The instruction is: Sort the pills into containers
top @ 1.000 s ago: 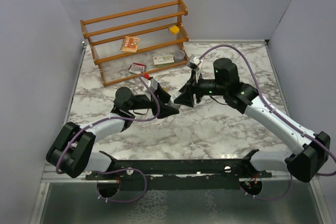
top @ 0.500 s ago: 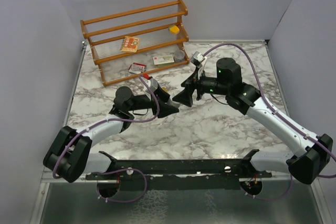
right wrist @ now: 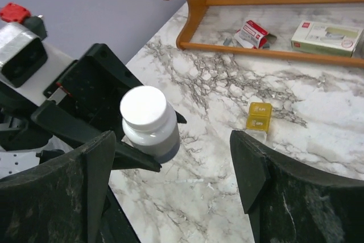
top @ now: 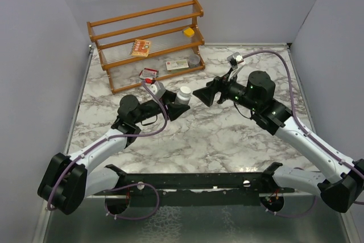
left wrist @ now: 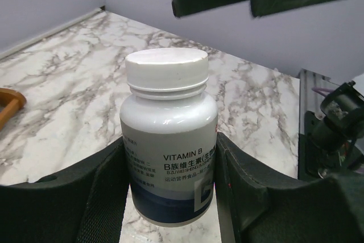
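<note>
My left gripper [top: 177, 105] is shut on the grey body of a pill bottle [top: 182, 94] whose white cap is on. In the left wrist view the bottle [left wrist: 169, 140] stands upright between the black fingers [left wrist: 96, 192]. My right gripper [top: 200, 95] hangs open just right of the bottle, touching nothing. Its wrist view shows the bottle [right wrist: 149, 123] near its left finger [right wrist: 85, 180]. A small yellow pill box lies on the marble beyond its right finger, with a small clear piece at its near end. The top view does not show the pill box.
A wooden rack [top: 114, 23] stands at the back left, holding a yellow cube [top: 189, 31], printed boxes [top: 177, 65] and a round grey tin [top: 195, 60]. A red-and-white box [top: 149, 73] lies at its foot. Grey walls close three sides of the marble table [top: 227, 140].
My right gripper has opened and drawn back to the right, off the bottle. My left gripper has shifted slightly back and left with the bottle, whose white cap now shows.
</note>
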Robot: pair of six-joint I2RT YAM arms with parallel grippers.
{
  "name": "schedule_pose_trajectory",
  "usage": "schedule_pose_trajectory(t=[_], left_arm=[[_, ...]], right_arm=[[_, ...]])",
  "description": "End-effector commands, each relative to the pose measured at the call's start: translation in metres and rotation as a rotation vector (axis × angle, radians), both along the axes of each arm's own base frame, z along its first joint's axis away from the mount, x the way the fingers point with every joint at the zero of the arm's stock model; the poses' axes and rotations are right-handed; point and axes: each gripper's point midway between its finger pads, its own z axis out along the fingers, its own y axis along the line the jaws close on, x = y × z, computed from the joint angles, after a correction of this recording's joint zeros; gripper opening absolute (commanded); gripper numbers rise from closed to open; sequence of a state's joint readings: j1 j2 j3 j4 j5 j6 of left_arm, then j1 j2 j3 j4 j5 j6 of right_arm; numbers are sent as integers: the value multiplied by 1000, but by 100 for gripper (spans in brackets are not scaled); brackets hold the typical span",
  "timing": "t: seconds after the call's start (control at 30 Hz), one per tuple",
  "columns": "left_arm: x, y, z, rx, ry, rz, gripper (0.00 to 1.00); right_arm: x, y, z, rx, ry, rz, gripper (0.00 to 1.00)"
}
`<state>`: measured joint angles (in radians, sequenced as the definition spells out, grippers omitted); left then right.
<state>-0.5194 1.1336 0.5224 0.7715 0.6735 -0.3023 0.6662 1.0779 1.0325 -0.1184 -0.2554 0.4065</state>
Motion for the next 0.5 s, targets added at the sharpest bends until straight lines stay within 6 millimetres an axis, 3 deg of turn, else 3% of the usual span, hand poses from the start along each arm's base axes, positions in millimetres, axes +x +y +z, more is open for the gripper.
schedule_pose_trajectory(t=[0.0,0.47], left_arm=[[15,11,13,0,-54,120,0],[18,8,4,18,-31,114,0]], right_arm=[[12,8,-1,90,36,-41,79],[13,45,-4,82,15,38,63]])
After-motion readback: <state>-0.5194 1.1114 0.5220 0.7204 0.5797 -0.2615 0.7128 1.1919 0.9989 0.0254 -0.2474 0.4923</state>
